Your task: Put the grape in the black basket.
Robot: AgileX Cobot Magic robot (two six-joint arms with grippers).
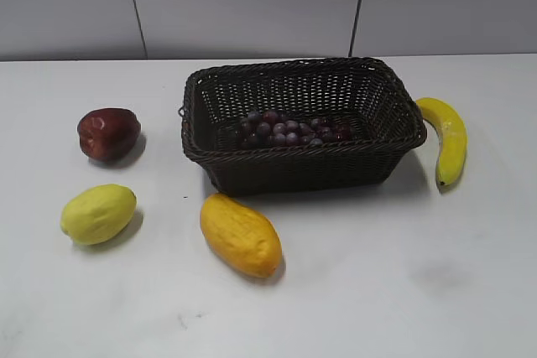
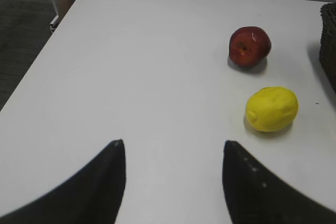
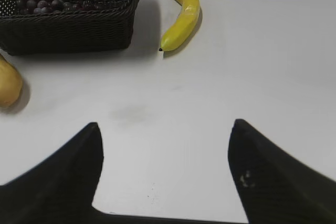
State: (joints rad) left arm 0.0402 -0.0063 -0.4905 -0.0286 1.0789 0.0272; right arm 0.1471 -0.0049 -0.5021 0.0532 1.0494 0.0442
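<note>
The grape [image 1: 289, 130] is lying inside the black basket [image 1: 252, 172]; left pincer [image 2: 173, 153] and right pincer [image 3: 165, 135] are hovering spread above the worktop [image 1: 377, 291], holding nothing.

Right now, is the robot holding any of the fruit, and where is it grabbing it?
Nothing is held. The left end effector and right end effector are both open over bare table. The grape lies in the black basket.
</note>
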